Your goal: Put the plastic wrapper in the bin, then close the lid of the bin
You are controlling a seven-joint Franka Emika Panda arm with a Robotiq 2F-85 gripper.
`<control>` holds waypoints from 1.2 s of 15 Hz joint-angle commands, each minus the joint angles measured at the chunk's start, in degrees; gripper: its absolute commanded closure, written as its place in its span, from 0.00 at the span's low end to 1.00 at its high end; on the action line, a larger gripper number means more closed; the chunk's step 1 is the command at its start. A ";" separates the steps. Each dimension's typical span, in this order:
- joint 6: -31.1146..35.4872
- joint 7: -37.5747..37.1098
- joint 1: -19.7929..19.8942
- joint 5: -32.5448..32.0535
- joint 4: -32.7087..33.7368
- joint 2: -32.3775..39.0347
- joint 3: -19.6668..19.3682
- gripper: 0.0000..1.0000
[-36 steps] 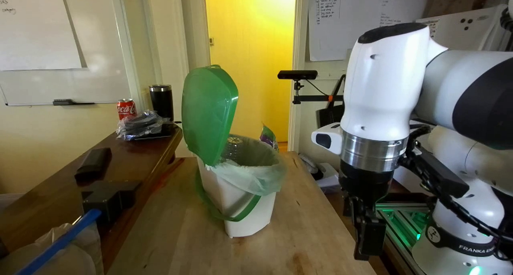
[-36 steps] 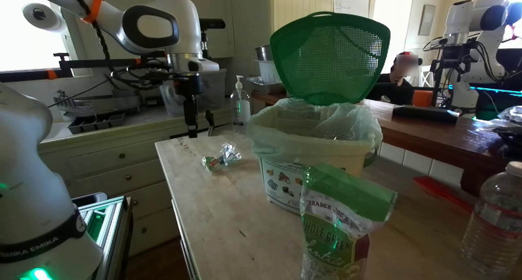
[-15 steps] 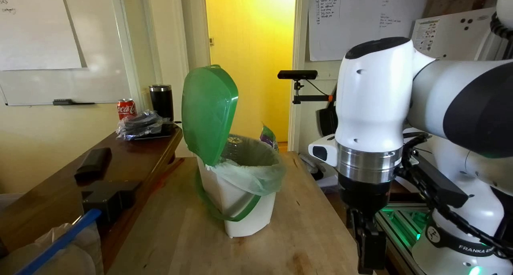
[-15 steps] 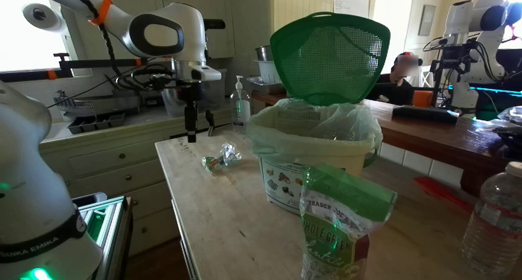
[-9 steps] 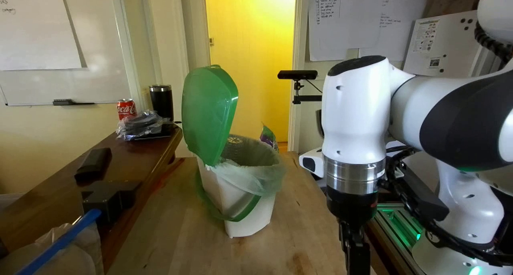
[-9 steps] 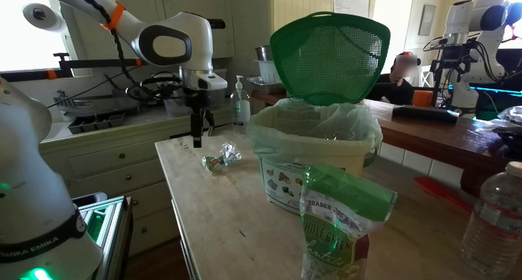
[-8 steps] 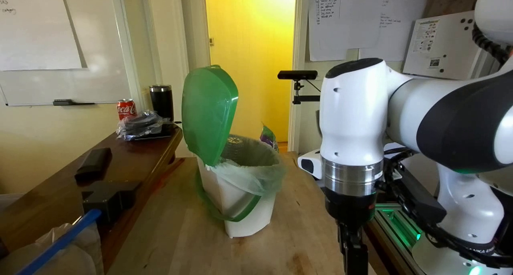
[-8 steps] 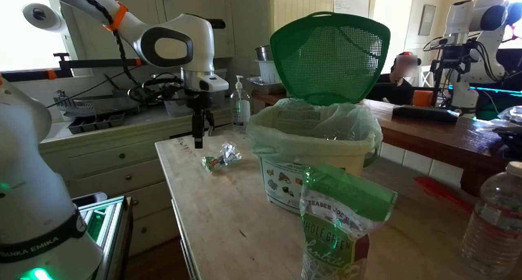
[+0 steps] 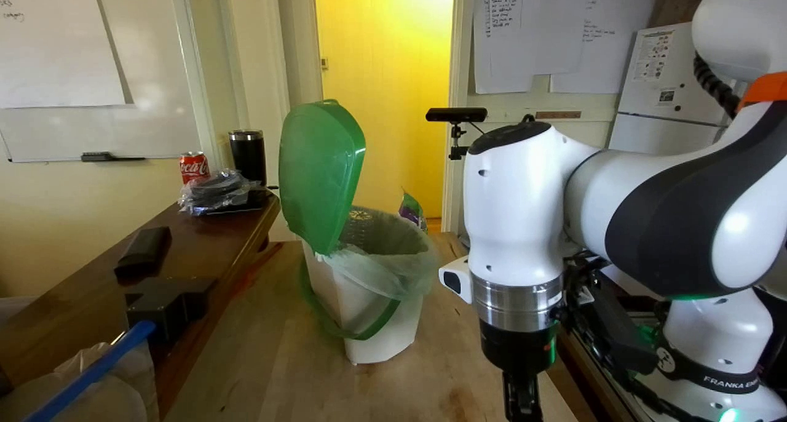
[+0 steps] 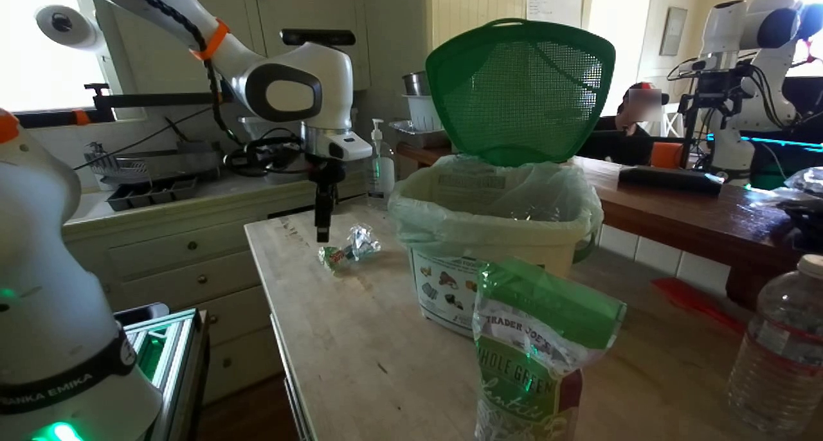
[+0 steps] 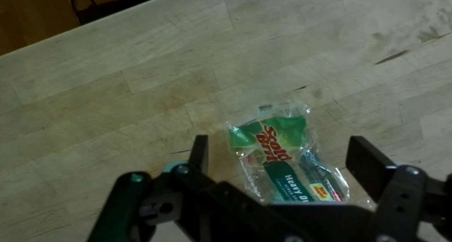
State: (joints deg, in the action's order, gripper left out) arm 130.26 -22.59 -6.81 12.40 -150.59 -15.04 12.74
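Note:
The plastic wrapper (image 10: 349, 253), clear and crumpled with green print, lies on the wooden table beside the bin. In the wrist view the wrapper (image 11: 287, 180) lies between and below the fingers, its lower end hidden by the gripper body. My gripper (image 11: 279, 143) is open and empty, with wide-spread fingers (image 11: 200, 152) on either side. In an exterior view my gripper (image 10: 323, 235) hangs upright well above the table, close to the wrapper. The white bin (image 9: 384, 333) stands with a pale greenish liner (image 10: 437, 225) over its rim. Its green lid (image 10: 521, 87) stands open, upright, also in an exterior view (image 9: 320, 170).
A green lentil bag (image 10: 533, 344) stands in front of the bin. A water bottle (image 10: 775, 357) stands on the right. A soap pump bottle (image 10: 381, 171) is behind the gripper. A dark wooden counter (image 9: 203, 250) runs alongside. The table edge (image 11: 106, 16) shows in the wrist view.
My gripper has moved down and across toward the wrapper, rightward in one exterior view and leftward in another. The wrapper, bin and lid have not moved.

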 commanded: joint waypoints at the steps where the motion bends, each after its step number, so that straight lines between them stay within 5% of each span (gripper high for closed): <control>1: 0.70 -0.41 -0.81 0.80 1.99 4.09 -0.39 0.00; 10: 1.13 -1.52 -1.58 -0.30 4.55 10.46 -0.20 0.00; 18: 6.49 0.93 -2.08 -8.18 5.72 14.52 -0.50 0.00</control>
State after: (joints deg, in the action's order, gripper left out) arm 133.70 -22.65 -8.13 7.15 -145.42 -2.53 12.75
